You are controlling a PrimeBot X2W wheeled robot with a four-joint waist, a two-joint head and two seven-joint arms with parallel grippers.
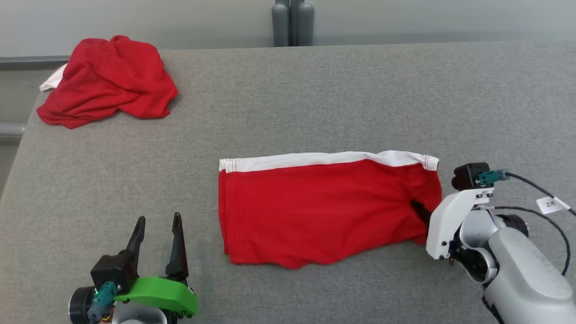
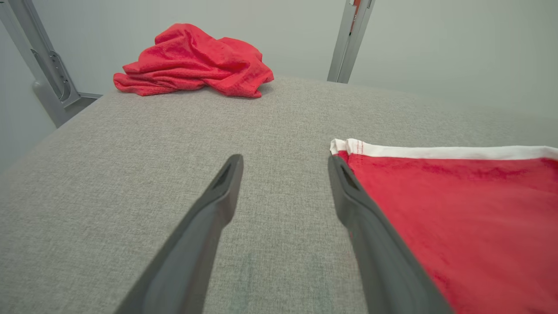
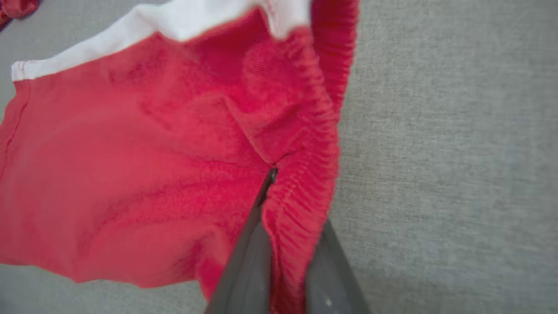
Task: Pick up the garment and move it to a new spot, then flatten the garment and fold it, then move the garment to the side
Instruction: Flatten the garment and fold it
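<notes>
Two fingers of the right gripper are pinched on the gathered right end of the garment, their tips buried in cloth and the close view blurred. The garment lies flat mid-table, long axis left to right, white band along its far edge. The left gripper, fingers apart, sits near its near-left corner; a crumpled red heap lies far left.

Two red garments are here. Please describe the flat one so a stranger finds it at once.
On the grey table, look at the near middle. There lies the flat garment, its right edge pinched in the right tool. Unlike the crumpled garment in the far left corner, it is spread out, with a long white band along its far edge.
</notes>
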